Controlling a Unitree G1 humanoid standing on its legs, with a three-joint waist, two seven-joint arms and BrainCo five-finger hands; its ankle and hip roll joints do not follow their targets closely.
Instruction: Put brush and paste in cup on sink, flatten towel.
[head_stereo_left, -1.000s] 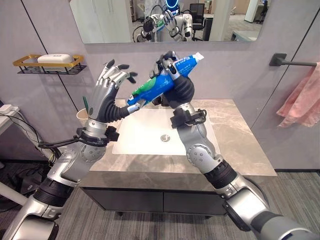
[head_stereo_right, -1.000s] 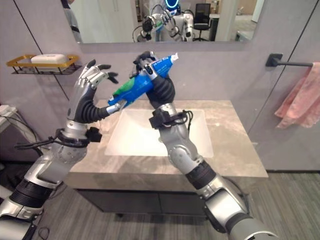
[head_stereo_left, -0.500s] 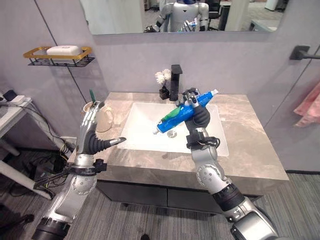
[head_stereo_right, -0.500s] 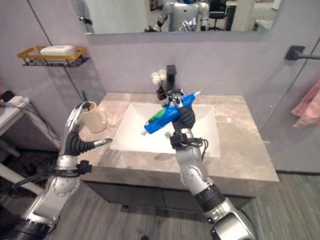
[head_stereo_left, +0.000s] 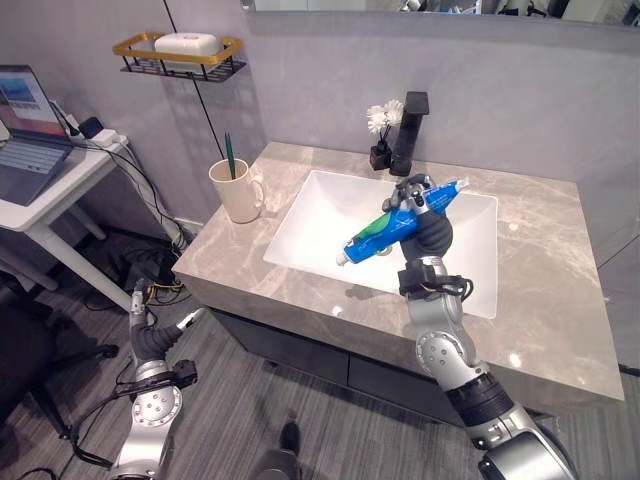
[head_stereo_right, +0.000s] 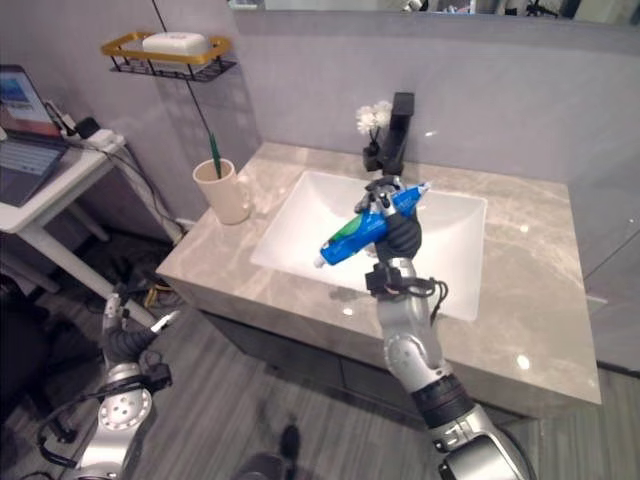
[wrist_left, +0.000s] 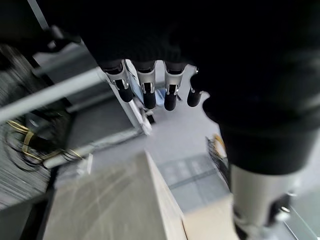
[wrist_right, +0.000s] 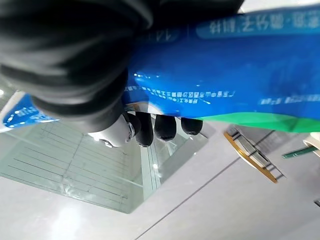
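The left hand (head_stereo_left: 150, 322), fingers relaxed, was lowered from counter height to lower left, while the toothpaste (head_stereo_left: 398, 221) stayed clenched in the right hand (head_stereo_left: 428, 228) above the sink (head_stereo_left: 300, 225), well apart from the cup (head_stereo_left: 237, 191) holding the brush (head_stereo_left: 229, 156); paste placement judged pending.

A bathroom mock-up: a marble-look counter (head_stereo_left: 540, 300) with an inset white sink (head_stereo_left: 330, 225), a black faucet (head_stereo_left: 410, 115) at the back edge, a cup (head_stereo_left: 236, 190) near the left corner, a wall-mounted soap rack (head_stereo_left: 180, 55); beside it stands a desk with a laptop (head_stereo_left: 25, 105)
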